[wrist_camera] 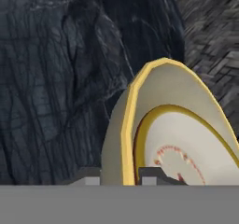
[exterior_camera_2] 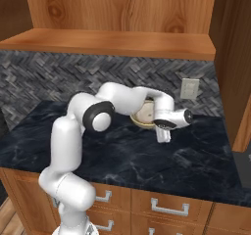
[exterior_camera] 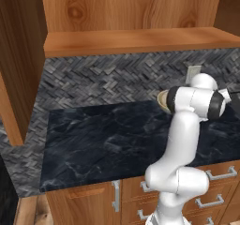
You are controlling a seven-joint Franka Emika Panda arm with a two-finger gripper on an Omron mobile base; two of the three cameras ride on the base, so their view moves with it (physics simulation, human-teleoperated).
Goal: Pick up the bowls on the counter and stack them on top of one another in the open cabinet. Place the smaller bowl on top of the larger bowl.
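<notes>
Gripper [wrist_camera: 120,177] is pinching the larger bowl [wrist_camera: 172,139] by its yellow rim, one fingertip [wrist_camera: 88,175] on the olive-grey outside, the other on the light inside. Bowl is held tilted above the black counter [exterior_camera_2: 196,165], far side, close to the herringbone wall [exterior_camera_2: 44,77], mostly hidden behind the arm in both base views. Open cabinet shelf [exterior_camera_2: 112,43] is overhead. Wall outlet [exterior_camera_2: 189,88] is right of the bowl.

Kitchen interior. A black marble-look tabletop [exterior_camera: 108,139] runs along a grey herringbone-tiled wall [exterior_camera: 117,74], with wooden drawers [exterior_camera_2: 166,207] bearing silver handles below, a wood-grain upper cabinet [exterior_camera: 131,13] above, and a wall outlet [exterior_camera_2: 189,88] beside it.
</notes>
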